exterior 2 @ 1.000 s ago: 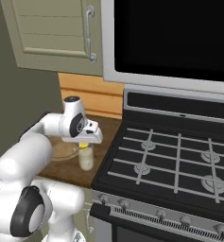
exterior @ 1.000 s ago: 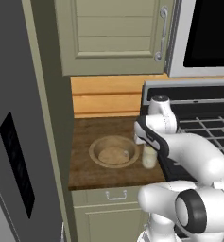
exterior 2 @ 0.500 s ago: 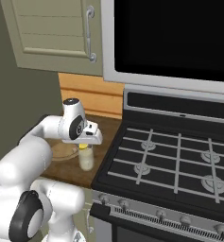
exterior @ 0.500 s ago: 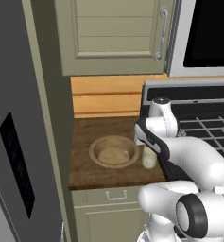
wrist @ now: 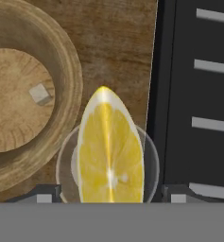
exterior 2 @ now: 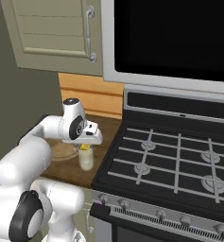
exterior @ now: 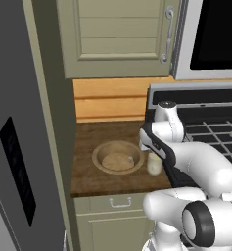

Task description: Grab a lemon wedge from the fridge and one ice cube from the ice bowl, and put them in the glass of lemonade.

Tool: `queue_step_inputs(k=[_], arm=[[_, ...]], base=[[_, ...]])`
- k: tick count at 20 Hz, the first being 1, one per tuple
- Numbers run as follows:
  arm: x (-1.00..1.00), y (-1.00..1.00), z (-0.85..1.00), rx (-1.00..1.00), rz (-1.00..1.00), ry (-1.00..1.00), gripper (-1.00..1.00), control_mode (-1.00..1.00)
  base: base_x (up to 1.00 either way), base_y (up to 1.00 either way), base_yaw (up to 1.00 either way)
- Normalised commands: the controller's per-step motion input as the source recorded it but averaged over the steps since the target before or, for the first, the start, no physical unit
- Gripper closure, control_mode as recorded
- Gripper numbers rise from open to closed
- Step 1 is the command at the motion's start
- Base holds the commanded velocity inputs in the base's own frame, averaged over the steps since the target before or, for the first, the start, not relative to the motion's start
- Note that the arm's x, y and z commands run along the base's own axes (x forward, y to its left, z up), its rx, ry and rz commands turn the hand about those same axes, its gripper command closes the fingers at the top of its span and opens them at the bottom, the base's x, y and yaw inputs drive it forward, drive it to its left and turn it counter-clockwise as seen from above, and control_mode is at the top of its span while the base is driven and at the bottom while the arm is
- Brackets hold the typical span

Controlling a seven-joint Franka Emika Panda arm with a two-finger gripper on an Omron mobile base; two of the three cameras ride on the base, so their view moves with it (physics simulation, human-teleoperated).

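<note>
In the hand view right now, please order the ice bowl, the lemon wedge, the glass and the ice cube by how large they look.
1. ice bowl, largest though cut off by the picture edge
2. glass and lemon wedge: look alike in size; the wedge is nearer the camera, so I do not rank them
3. ice cube, smallest

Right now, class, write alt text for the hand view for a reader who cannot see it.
A bright yellow lemon wedge sits directly above the round mouth of the glass of lemonade on a wooden counter. Beside the glass, the tan ice bowl holds one small ice cube; a black stove borders the other side.
</note>
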Motion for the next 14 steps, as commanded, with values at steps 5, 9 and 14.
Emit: queue_step_inputs(k=[5,9,14], arm=[[0.00,0.00,0.00,0.00,0.00,0.00,-1.00,-1.00],[-0.04,-0.01,0.04,0.00,0.00,0.00,-1.00,-1.00],[-0.29,-0.10,0.42,0.09,0.00,0.00,-1.00,-1.00]], base=[[0.00,0.00,0.00],[0.00,0.00,0.00],[0.00,0.00,0.00]])
